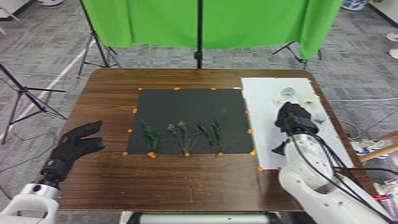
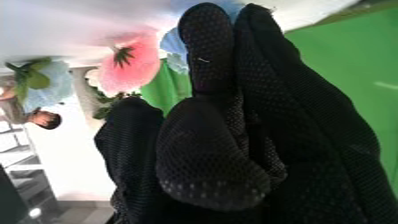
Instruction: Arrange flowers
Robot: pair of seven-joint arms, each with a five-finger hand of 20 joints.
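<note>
Your left hand [image 1: 78,142] hung wide, fingers spread, at the worktop's [image 1: 178,185] left edge. Green sprigs [image 1: 185,136] lay on your dark mat [image 1: 191,105]; your right hand [image 1: 293,117] (you couldn't tell its grip) was over the white sheet [image 1: 264,95], near pale flowers [image 1: 288,92].

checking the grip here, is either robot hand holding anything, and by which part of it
The left robot hand holds nothing. For the right robot hand it cannot be told: the pink flower shows beside it, with no clear grip.
</note>
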